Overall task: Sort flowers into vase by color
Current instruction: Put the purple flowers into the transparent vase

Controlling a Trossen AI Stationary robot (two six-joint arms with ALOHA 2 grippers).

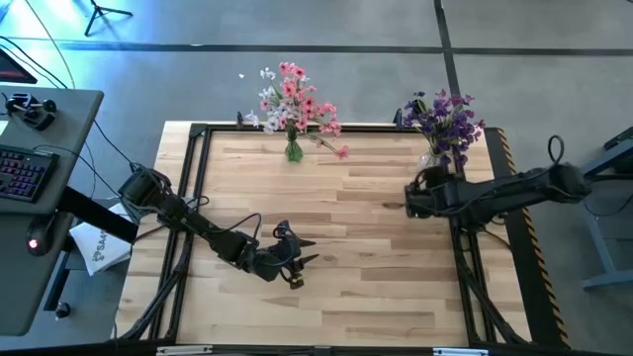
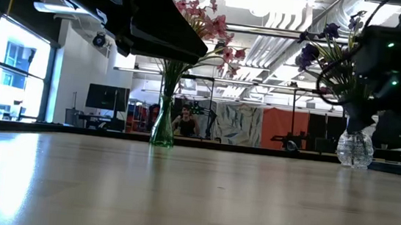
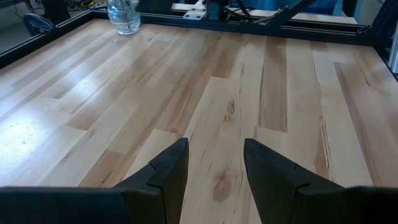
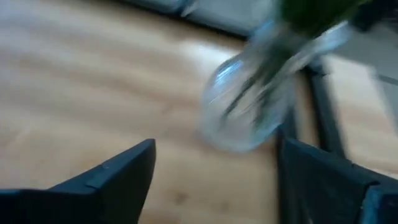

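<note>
A green vase [image 1: 294,150] at the table's far edge holds pink and white flowers [image 1: 294,97]; it also shows in the low view [image 2: 163,127]. One pink sprig [image 1: 333,147] lies low beside it, toward the right. A clear vase [image 1: 433,158] at the far right holds purple flowers [image 1: 445,119]. My right gripper [image 4: 214,168] is open and empty, just near of the clear vase [image 4: 249,106], apart from it. My left gripper [image 1: 309,251] is open and empty over the table's near middle; its wrist view [image 3: 214,168] shows bare wood between the fingers.
A black frame [image 1: 198,133] runs around the wooden tabletop. A desk with a keyboard [image 1: 22,173] stands off the table's left. In the low view a person [image 2: 182,122] sits far behind the table.
</note>
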